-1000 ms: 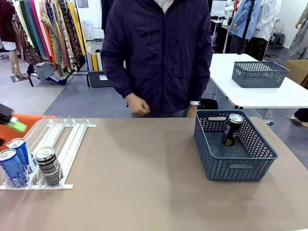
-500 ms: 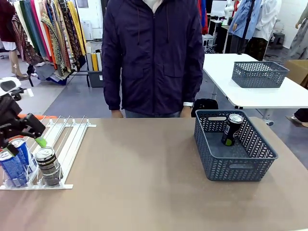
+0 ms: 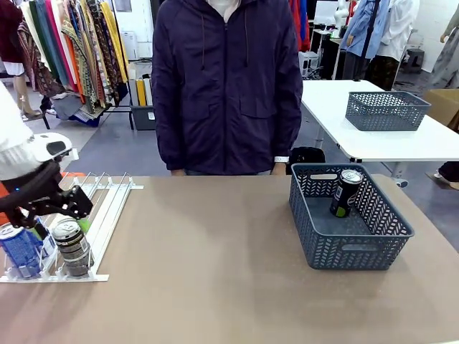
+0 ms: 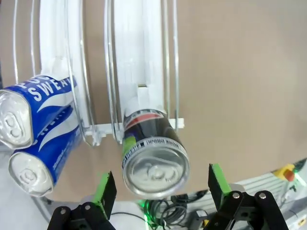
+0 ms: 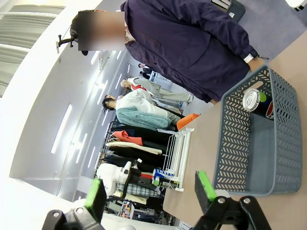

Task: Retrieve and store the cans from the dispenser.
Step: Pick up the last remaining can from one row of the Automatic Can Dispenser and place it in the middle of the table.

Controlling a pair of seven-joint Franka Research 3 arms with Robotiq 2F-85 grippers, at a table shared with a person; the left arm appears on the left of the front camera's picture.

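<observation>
"Where's the Pepsi can [image 3: 70, 246] it's after?"

"Upright at the front stop of the dispenser [image 3: 107, 197], at the near-left corner of the table [image 3: 215, 272]. Two blue cans [image 3: 20, 247] sit in the lane beside it."

"And the left gripper [image 4: 161, 183]?"

"Jaws wide apart, a green pad either side of the can's top, nothing pinched. I'd want it lower and centred on the body, so it closes squarely and clears the rails and the blue ones."

"Then?"

"Lift it over the stop bar, I'd guess, and across to the grey mesh basket [image 3: 351, 251] by the right edge, where another black can [image 3: 346, 192] sits. The right gripper [image 5: 149, 189] hangs spread and empty."
</observation>
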